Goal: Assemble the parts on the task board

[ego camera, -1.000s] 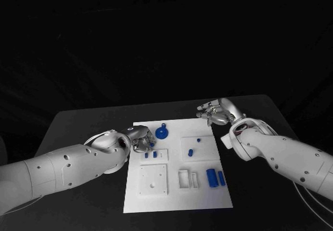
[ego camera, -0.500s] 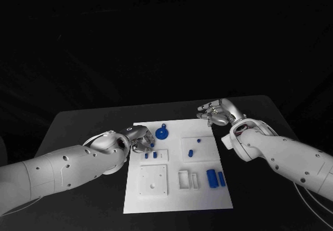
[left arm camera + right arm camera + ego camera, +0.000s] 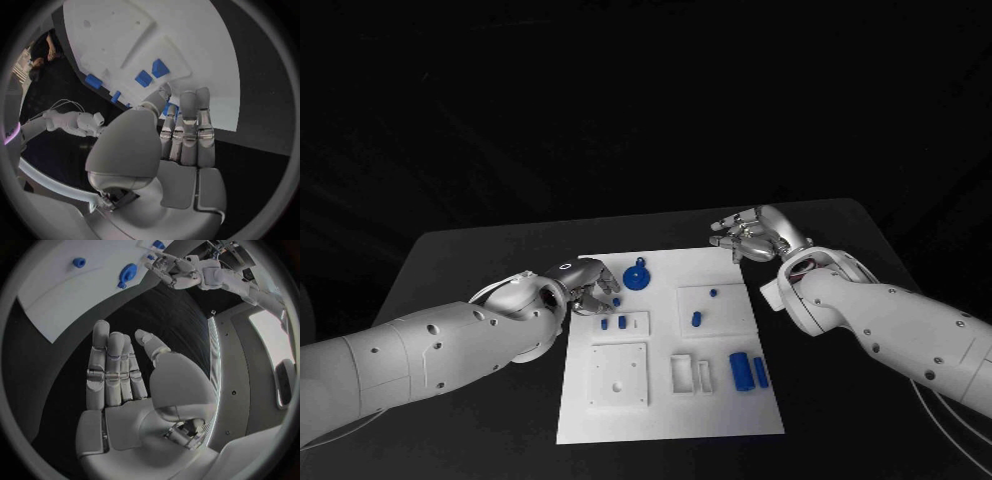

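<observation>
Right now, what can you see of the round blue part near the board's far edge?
The round blue part is a flat disc with a small stem or tab pointing toward the far edge; it looks like matte plastic. It lies on the white board, in its far-left area. The left hand is beside it; contact cannot be told. In the right wrist view nothing touches it.

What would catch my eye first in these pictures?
Most likely the white board on the black table, dotted with small blue parts; the round one near its far edge stands out. The left hand is down low at the board's left edge, and the right hand hangs off its far right corner, holding nothing.
</observation>
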